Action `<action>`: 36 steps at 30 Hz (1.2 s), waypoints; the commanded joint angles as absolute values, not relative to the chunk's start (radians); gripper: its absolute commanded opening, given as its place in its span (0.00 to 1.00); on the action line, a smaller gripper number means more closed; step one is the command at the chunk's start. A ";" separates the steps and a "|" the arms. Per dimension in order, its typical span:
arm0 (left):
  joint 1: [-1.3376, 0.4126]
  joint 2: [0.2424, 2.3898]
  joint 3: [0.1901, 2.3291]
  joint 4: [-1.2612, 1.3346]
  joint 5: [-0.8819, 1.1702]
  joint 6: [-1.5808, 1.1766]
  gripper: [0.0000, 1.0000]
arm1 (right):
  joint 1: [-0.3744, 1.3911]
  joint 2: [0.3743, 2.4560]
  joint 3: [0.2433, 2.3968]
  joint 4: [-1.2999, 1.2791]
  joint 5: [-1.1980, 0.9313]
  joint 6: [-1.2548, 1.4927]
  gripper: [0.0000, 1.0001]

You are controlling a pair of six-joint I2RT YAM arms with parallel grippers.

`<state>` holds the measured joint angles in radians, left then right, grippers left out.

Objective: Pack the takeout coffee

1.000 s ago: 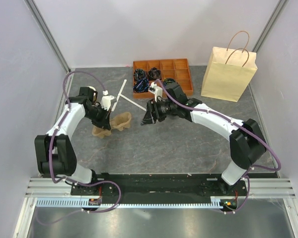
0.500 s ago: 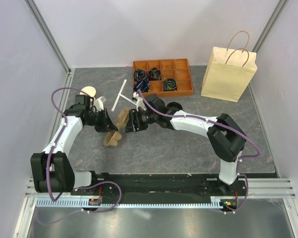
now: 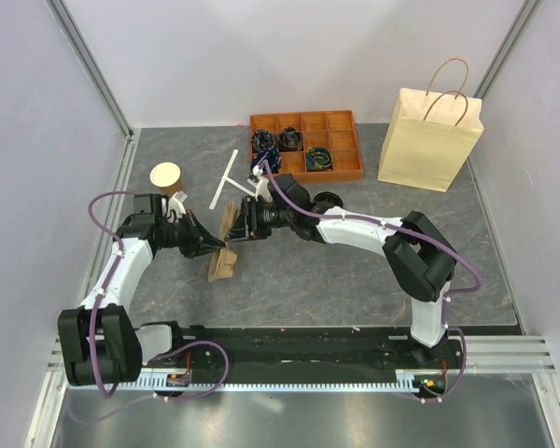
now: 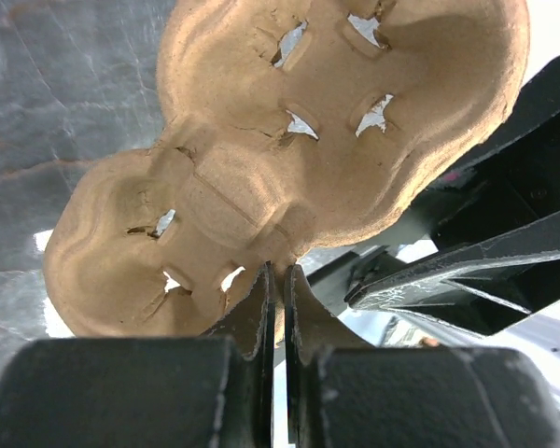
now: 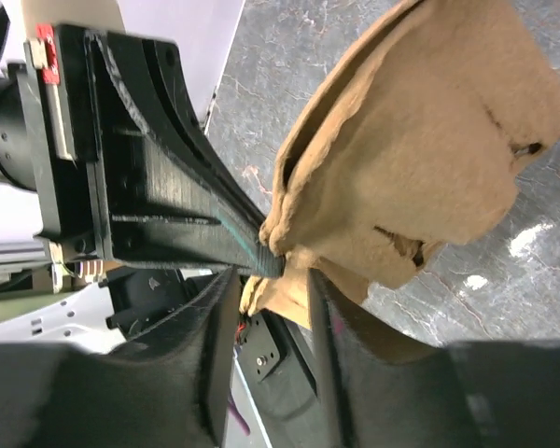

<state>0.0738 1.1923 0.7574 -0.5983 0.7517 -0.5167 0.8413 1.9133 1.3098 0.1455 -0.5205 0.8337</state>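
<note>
The tan pulp cup carrier [image 3: 222, 266] hangs tilted on edge above the table, left of centre. My left gripper [image 3: 211, 245] is shut on its rim, and its thin fingertips [image 4: 266, 280] pinch the pulp [image 4: 336, 121] in the wrist view. My right gripper [image 3: 236, 227] comes in from the right. Its jaws [image 5: 273, 280] straddle another edge of the carrier [image 5: 420, 140], part closed, with a gap left on one side. Of the takeout coffee, only a round black lid [image 3: 328, 199] shows, half hidden behind my right forearm.
A brown tub with a pale lid stands at the far left. A white stick frame [image 3: 227, 182] lies behind the carrier. An orange compartment tray [image 3: 341, 154] sits at the back, with the paper bag [image 3: 429, 140] upright at the back right.
My left gripper has pulled the carrier nearer and tipped it on edge. My right gripper has moved left onto the carrier's edge and narrowed its jaws.
</note>
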 commanded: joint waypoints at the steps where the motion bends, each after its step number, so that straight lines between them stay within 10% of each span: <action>1: 0.081 1.135 0.729 -0.532 0.792 -0.639 0.02 | 0.844 1.916 1.382 0.111 -0.468 0.844 0.46; 13: 0.090 1.075 0.675 -0.485 0.816 -0.756 0.02 | 0.845 1.901 1.447 -0.060 -0.353 0.716 0.43; 36: 0.112 0.997 0.552 -0.360 0.827 -0.939 0.02 | 0.859 1.867 1.413 -0.072 -0.370 0.752 0.93</action>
<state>0.1066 1.0088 0.5606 -0.3985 0.7963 -0.8913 0.8452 1.9095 1.4143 -0.1184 -0.3531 0.7418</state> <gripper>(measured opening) 0.044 0.929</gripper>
